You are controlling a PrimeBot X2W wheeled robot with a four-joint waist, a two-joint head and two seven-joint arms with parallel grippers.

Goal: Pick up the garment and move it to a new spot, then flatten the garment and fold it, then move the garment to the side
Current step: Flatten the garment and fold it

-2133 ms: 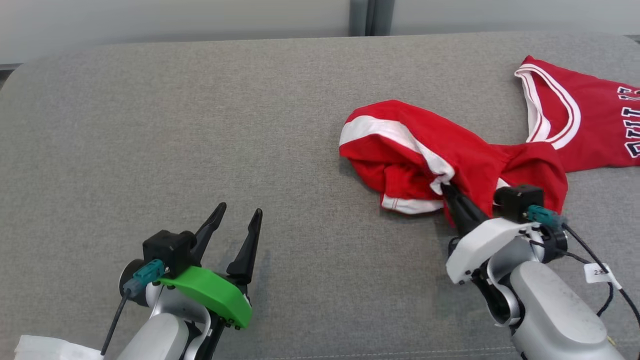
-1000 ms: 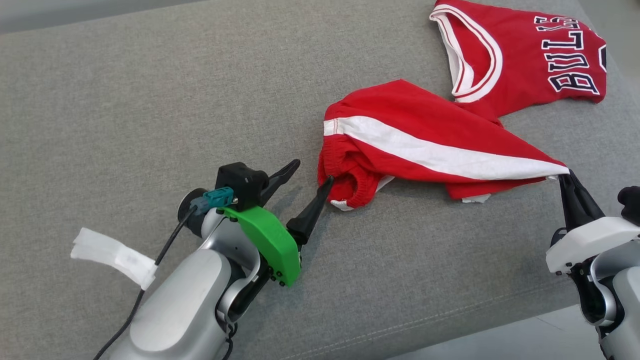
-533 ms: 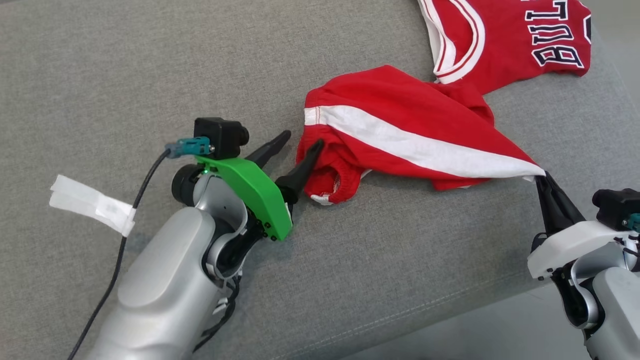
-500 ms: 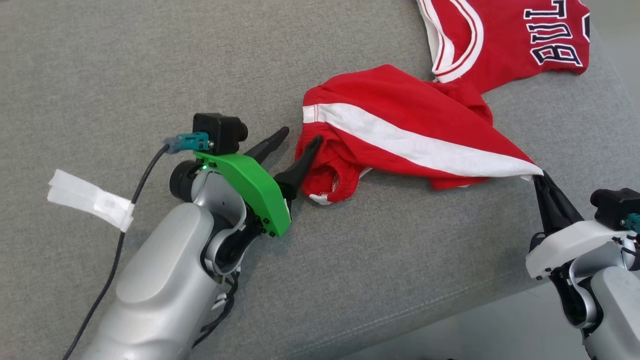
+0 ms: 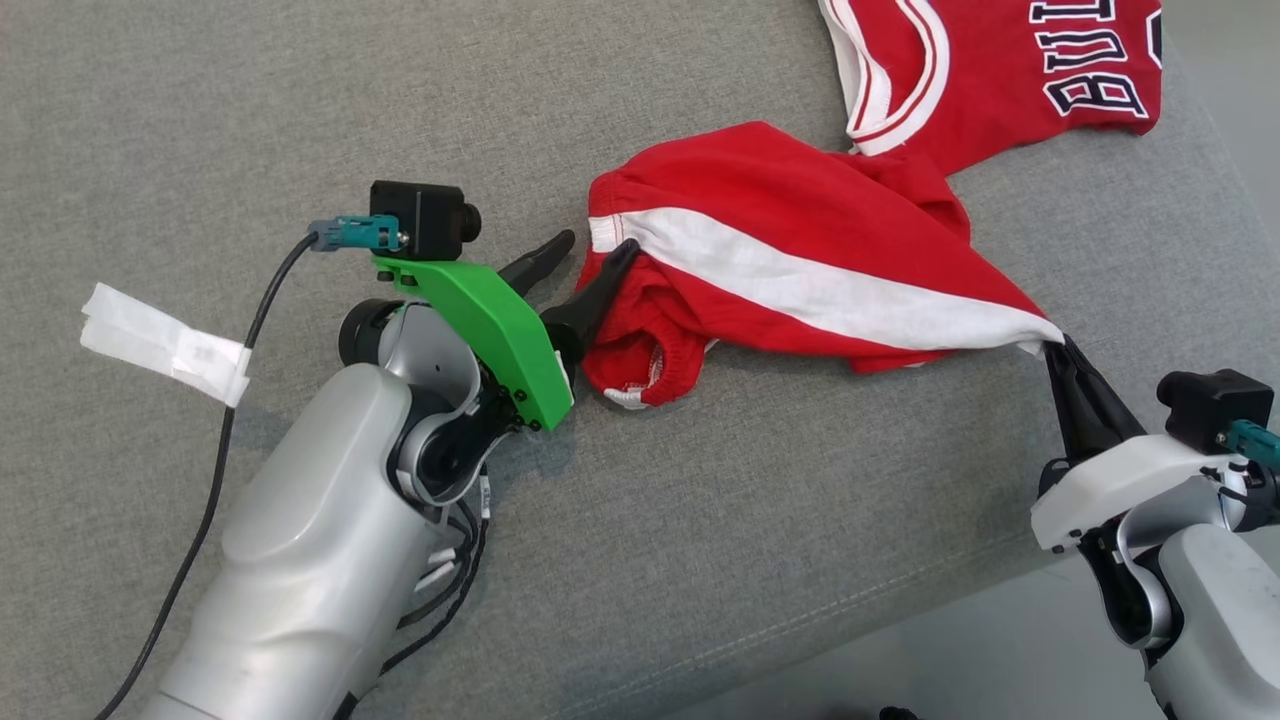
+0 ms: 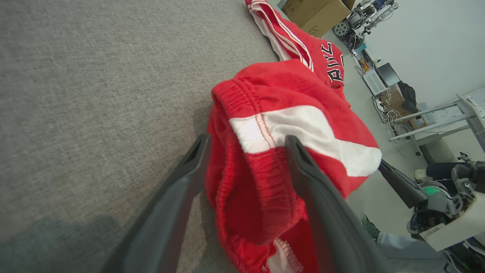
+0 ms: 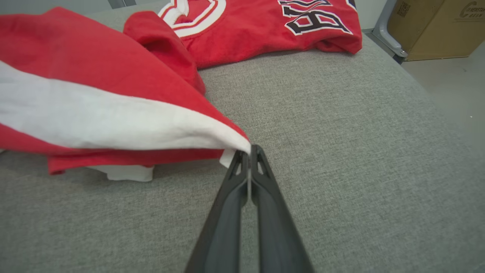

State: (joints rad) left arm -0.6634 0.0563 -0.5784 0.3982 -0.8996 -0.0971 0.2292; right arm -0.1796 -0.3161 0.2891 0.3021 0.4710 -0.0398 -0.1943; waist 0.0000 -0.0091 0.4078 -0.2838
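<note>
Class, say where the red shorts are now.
In the head view, the red shorts lie right of centre, between the open left gripper and the right gripper pinching them, below the red jersey.

Grey woven upholstered cushion (image 5: pixel 700 560), stitched seam at near edge. Pale floor (image 5: pixel 960 670) beyond. Cardboard box (image 7: pixel 435 30), white wall (image 6: pixel 428 38), metal-framed desk (image 6: pixel 428 129) at right.

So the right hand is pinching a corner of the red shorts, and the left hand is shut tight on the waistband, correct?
Not quite. The left hand is open, not shut: in the left wrist view its fingers stand apart with the waistband between them. The right hand is indeed pinching a corner of the red shorts.
</note>
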